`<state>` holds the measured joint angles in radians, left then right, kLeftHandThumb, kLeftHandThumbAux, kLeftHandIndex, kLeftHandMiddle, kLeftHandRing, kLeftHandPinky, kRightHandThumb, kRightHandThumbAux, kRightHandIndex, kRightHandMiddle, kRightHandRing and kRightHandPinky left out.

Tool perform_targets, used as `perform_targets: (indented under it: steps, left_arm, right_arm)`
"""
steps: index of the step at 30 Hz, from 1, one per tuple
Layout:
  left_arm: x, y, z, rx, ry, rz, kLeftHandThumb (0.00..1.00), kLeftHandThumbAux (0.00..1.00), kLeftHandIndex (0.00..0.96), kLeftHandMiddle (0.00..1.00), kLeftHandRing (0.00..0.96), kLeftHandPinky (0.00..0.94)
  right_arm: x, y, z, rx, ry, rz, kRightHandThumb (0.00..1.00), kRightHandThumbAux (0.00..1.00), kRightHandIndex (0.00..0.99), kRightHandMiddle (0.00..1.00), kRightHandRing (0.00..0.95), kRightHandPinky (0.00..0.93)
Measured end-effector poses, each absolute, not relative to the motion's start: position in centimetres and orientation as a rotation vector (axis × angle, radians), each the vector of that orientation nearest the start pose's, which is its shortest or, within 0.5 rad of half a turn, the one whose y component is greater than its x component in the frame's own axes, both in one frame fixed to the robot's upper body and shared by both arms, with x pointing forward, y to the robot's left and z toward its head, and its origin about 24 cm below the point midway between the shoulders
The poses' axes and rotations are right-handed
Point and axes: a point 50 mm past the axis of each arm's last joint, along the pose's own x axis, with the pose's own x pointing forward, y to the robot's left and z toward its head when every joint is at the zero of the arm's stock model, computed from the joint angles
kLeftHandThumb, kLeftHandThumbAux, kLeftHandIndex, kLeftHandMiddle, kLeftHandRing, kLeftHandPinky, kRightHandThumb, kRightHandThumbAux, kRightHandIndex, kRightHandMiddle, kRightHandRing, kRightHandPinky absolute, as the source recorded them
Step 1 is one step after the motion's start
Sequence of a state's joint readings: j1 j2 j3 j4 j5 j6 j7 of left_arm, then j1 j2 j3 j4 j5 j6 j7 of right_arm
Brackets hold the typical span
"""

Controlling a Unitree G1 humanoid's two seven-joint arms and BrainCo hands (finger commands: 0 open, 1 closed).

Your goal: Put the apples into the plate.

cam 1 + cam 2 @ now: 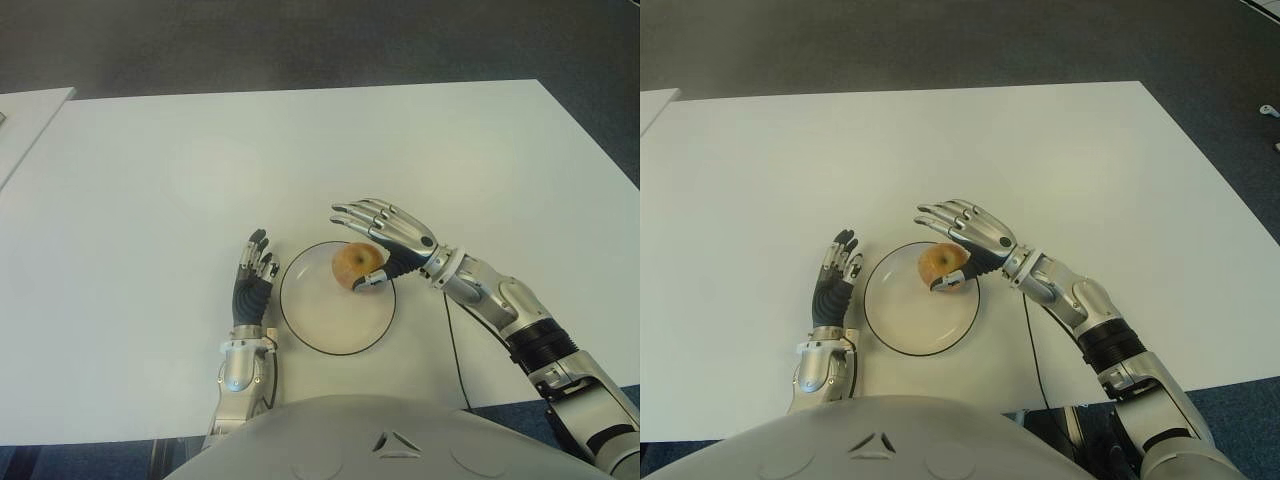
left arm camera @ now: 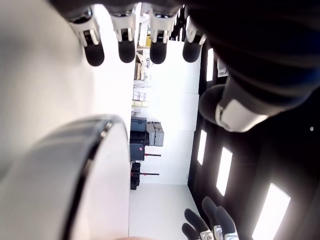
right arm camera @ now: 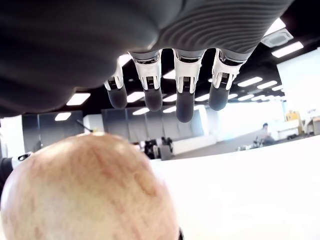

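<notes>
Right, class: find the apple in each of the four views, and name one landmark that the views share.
Left eye view: apple in the plate's far right part, under the right hand.
Right eye view: same place.
Left wrist view: not clearly in it.
Right wrist view: fills the lower left.
Shared landmark: plate, its rim also in the left wrist view.

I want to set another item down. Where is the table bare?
Bare: the whole far table beyond the plate, plus both outer sides. Crowded: the near middle, where the left hand flanks the plate and the right hand is open over the apple.
</notes>
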<state>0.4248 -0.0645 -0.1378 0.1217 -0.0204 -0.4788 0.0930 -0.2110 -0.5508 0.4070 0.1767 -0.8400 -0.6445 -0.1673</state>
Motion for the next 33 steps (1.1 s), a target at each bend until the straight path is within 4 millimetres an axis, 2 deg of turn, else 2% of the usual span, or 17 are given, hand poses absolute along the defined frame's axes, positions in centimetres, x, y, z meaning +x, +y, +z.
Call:
perform_targets:
  steps: [7,14,20,26,33]
  left_arm:
    - [15.1,13.3,-2.1,-0.123,0.047,0.110,0.000,0.498,0.003,0.000,0.000,0.000]
    - [15.0,13.3,-2.1,-0.117,0.040,0.106,0.000,0.482,0.000,0.000,0.000,0.000]
    - [14.9,13.4,-2.1,-0.100,0.029,0.102,0.000,0.483,0.000,0.000,0.000,0.000]
    - [14.6,13.4,-2.1,-0.080,0.036,0.103,0.000,0.517,0.000,0.000,0.000,0.000]
    - [14.1,13.6,-1.9,-0.056,0.050,0.127,0.012,0.533,0.000,0.000,0.000,0.000]
  right_arm:
    - [25.4,-13.4,6.3,-1.156,-0.635,0.636,0.163,0.155,0.000,0.000,0.000,0.000]
    - [27.6,-17.5,5.4,-0.995,-0.403,0.584,0.098,0.179,0.000,0.000,0.000,0.000]
    - [28.3,-19.9,5.6,-0.777,-0.330,0.495,0.058,0.183,0.000,0.000,0.000,0.000]
    - [28.1,-21.9,3.3,-0.620,-0.235,0.383,0.029,0.194,0.000,0.000,0.000,0.000]
    - [26.9,-22.3,2.0,-0.556,-0.222,0.345,0.008,0.238,0.000,0.000,0.000,0.000]
